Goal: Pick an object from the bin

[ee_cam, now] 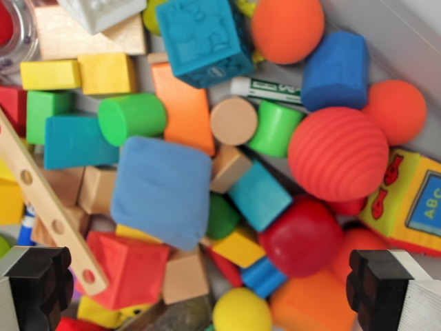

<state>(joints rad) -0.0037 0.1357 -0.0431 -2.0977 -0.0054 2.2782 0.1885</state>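
Observation:
The wrist view looks straight down into a bin packed with toys. A soft blue square cushion (162, 190) lies at the middle, on top of the pile. My gripper (207, 289) hangs above the lower part of the heap, open, with its black fingertips (36, 281) at the bottom left and bottom right corners and nothing between them. Under the gap lie a yellow ball (241, 312), a red rounded block (302, 236) and a red angular block (131, 267).
A ribbed red ball (339, 153), two orange balls (286, 27), a teal embossed cube (204, 38), green cylinders (132, 116), a marker (269, 88), a wooden strip with holes (47, 204) and an ABC block (413, 204) crowd the bin. The grey bin wall (406, 34) runs along the upper right.

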